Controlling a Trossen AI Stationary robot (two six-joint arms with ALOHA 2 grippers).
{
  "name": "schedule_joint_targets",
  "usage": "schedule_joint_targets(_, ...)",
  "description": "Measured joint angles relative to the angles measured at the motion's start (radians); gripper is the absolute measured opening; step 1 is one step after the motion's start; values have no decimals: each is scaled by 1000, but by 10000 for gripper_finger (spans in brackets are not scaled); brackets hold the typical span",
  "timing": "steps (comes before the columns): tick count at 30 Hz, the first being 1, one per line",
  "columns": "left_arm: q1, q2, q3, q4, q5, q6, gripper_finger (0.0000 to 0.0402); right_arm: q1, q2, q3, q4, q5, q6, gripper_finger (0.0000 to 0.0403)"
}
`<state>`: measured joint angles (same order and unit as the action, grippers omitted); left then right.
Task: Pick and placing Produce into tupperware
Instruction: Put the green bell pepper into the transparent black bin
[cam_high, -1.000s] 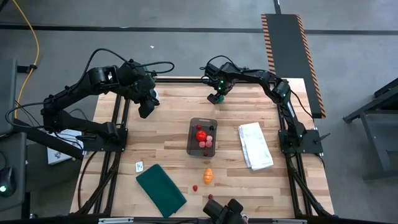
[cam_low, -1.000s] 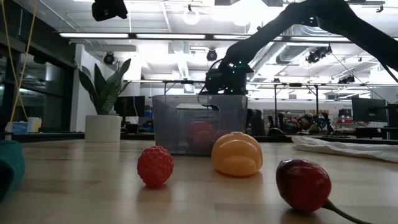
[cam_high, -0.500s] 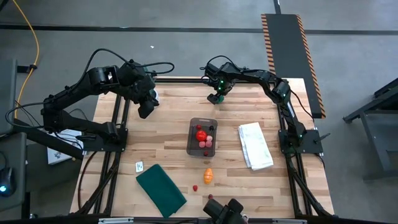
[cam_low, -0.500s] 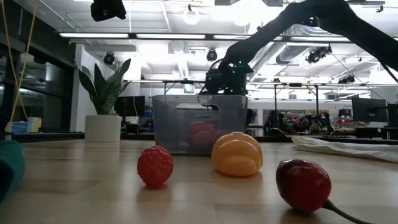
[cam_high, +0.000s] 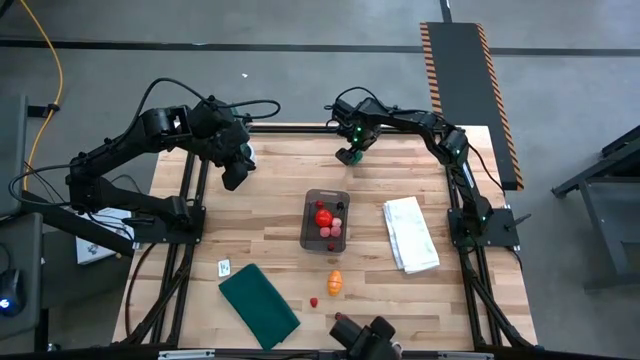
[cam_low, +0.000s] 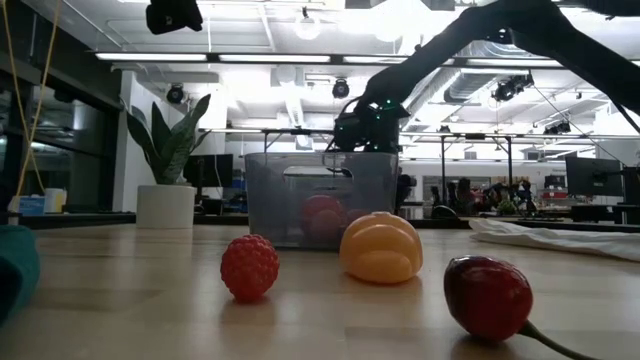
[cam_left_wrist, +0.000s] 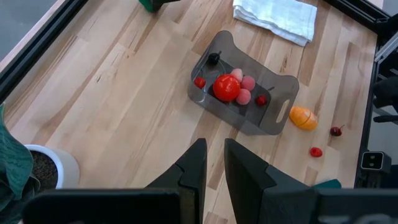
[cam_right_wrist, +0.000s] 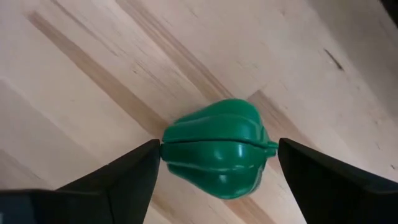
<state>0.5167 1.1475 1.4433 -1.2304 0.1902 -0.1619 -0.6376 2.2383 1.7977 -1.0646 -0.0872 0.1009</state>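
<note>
3 loose pieces lie nearest the table's front edge: a dark cherry (cam_low: 486, 296), a red berry (cam_low: 249, 267) and an orange fruit (cam_high: 335, 282). Beyond them the tupperware (cam_high: 312, 203) holds a red ball (cam_high: 323, 215) and small pieces. At the far edge, the right gripper (cam_right_wrist: 217, 163) reaches down, jaws spread around a green pepper (cam_right_wrist: 216, 148). The left gripper (cam_high: 234, 174) hangs raised at the far left corner, jaws nearly together, beside a potted plant (cam_left_wrist: 37, 172).

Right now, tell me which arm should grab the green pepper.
The right. Its gripper is open, with fingers on either side of the green pepper at the table's far edge. The left gripper is nearly shut and hangs off to the pepper's left.
</note>
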Motion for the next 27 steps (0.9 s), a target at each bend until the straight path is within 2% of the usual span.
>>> schedule_joint_targets(17, 0, 0, 0, -1, 3, 0, 46, -3, 4, 0, -9, 8, 13, 312)
schedule_joint_targets(27, 0, 0, 0, -3, 3, 0, 46, -3, 4, 0, -11, 8, 12, 264)
